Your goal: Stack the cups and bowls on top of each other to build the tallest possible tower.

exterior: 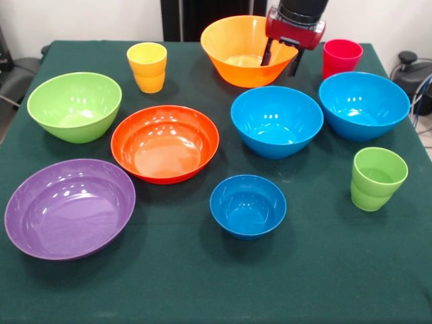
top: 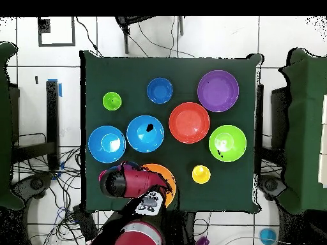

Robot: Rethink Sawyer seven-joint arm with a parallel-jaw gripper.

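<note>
The gripper (exterior: 281,57) hangs over the right rim of the big yellow-orange bowl (exterior: 239,50). Its two black fingers (exterior: 267,51) are a little way apart and hold nothing. One finger is inside the bowl and one is just outside the rim.

In the front view, with the middle blue bowl (exterior: 277,120) as the middle of the clock, the yellow-orange bowl is at 11 o'clock. The red-pink cup (exterior: 341,57) is at 1 o'clock. Another blue bowl (exterior: 364,104) is at 3 o'clock, just beside it. The light green cup (exterior: 376,178) is at 4 o'clock. The small blue bowl (exterior: 248,205) is at 6 o'clock. The orange-red bowl (exterior: 165,142) is at 9 o'clock. The purple bowl (exterior: 69,207) is at 8 o'clock, far off. The lime green bowl (exterior: 74,106) sits past the orange-red one at 9 o'clock. The yellow cup (exterior: 148,66) is at 10 o'clock.

Every bowl and cup stands right way up on the green tablecloth (exterior: 202,283) and is empty. Nothing is stacked. No writing shows on them.
</note>
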